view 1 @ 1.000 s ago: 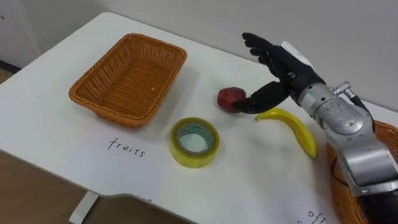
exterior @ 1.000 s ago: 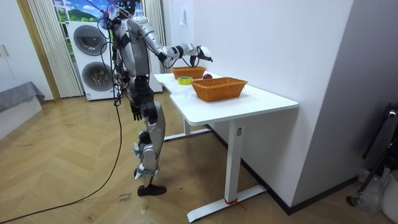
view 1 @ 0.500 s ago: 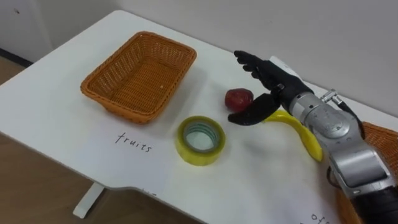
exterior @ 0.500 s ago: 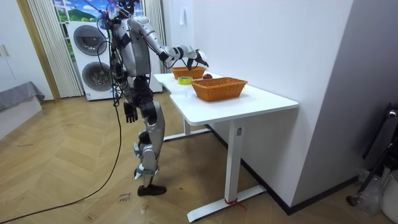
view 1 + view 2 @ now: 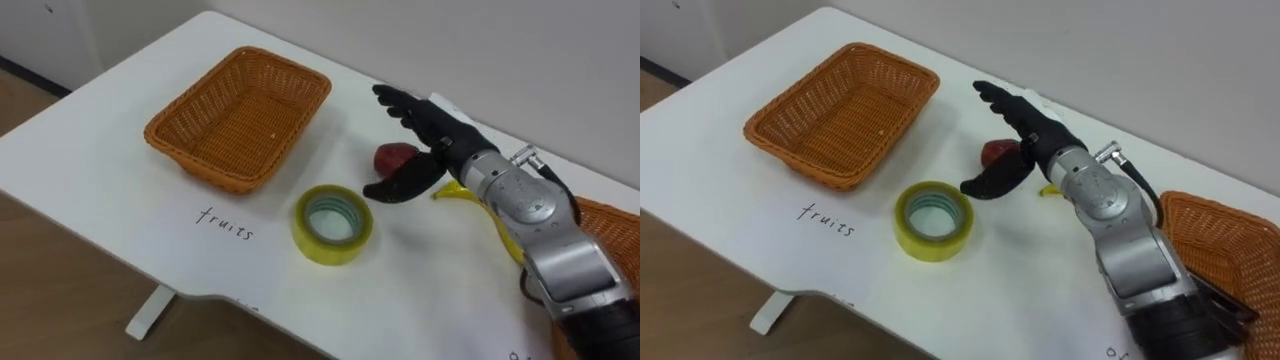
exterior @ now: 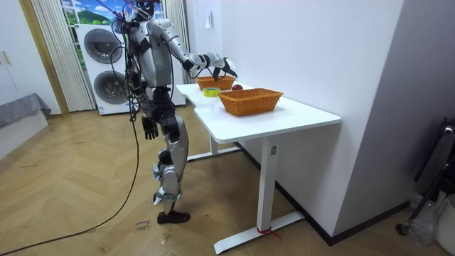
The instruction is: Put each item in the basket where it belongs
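A red apple (image 5: 395, 156) lies on the white table (image 5: 120, 200), to the right of the empty wicker basket (image 5: 240, 115) that has "fruits" written in front of it. My right hand (image 5: 428, 128) is open over the apple, fingers straight above and behind it, thumb (image 5: 396, 187) stretched out in front of it. A yellow banana (image 5: 497, 222) lies to the right, partly hidden by my forearm. A yellow tape roll (image 5: 333, 224) lies flat near the front edge. A second wicker basket (image 5: 1225, 250) stands at the far right. My left hand (image 6: 149, 129) hangs open by my thigh.
I stand at the long front side of the table (image 6: 284, 117) on the room view's left. A wall runs along the table's far side. The table's front edge (image 5: 190, 290) is close below the tape roll. Washing machines (image 6: 106, 67) stand behind me.
My right hand has sunk and moved left over the apple, with the thumb now in front of it. The view has shifted, so the basket and the tape sit further right.
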You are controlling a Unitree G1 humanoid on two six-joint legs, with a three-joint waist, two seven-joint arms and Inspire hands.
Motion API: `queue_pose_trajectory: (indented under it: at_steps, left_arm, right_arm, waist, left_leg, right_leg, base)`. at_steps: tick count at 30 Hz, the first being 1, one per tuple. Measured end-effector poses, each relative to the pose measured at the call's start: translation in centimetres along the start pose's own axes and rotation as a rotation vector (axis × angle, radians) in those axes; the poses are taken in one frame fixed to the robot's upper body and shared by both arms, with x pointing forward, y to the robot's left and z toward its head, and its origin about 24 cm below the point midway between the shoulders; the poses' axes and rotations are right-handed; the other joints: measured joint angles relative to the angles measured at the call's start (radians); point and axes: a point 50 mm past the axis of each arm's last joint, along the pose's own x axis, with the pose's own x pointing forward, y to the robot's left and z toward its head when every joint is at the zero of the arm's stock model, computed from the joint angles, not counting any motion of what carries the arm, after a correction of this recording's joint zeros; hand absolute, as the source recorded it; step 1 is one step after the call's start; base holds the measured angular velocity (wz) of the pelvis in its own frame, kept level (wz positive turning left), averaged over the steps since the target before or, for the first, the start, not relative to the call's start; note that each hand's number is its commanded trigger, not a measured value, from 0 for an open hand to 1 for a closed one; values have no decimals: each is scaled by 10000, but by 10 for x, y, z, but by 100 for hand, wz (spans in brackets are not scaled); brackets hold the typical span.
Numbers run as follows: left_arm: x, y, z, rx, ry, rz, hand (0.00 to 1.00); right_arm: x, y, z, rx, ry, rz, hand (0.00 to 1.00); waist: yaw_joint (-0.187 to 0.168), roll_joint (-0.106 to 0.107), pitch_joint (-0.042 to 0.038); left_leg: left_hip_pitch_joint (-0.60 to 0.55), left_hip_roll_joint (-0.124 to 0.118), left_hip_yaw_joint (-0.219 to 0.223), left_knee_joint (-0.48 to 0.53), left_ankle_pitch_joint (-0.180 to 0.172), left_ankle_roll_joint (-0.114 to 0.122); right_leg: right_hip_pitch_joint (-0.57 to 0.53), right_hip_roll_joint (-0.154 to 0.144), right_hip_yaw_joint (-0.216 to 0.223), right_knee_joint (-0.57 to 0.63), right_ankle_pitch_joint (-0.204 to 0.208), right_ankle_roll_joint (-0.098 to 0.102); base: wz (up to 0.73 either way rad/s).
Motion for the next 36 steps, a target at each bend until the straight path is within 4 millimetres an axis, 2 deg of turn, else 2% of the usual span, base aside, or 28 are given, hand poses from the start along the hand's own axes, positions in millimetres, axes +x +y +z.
queue_pose_trajectory:
  at_steps: [4,7,16,24,36]
  left_arm:
    - [0,2,2,8,-105,20,0]
    - [0,2,2,12,-101,30,0]
    - [1,1,-2,125,84,11,0]
    - [1,2,-3,435,87,107,0]
    - [0,1,-7,455,404,-141,0]
  right_arm:
    - [5,22,-1,215,59,714,0]
    - [7,30,0,277,36,972,0]
    - [9,33,-3,820,124,928,0]
    - [11,50,-4,818,230,1353,0]
    - [13,48,-10,349,570,947,0]
  waist:
    - [80,-47,52]
    - [204,-100,106]
    - [538,-103,103]
    - [563,-118,99]
    - [558,-133,86]
  left_leg:
    - [27,7,1,-6,1,-1]
    - [13,5,1,-10,-1,2]
    - [28,1,-14,9,1,1]
    - [14,1,-21,8,10,-2]
    - [-30,4,-113,12,13,-8]
  right_leg:
    - [18,-3,0,0,0,0]
    - [11,-5,-5,-1,0,0]
    - [40,-8,-56,3,0,0]
    - [39,-8,-83,6,0,0]
    - [11,-2,-144,4,0,0]
  base:
    - [0]
    - [0]
    - [0]
    - [0]
    - [0]
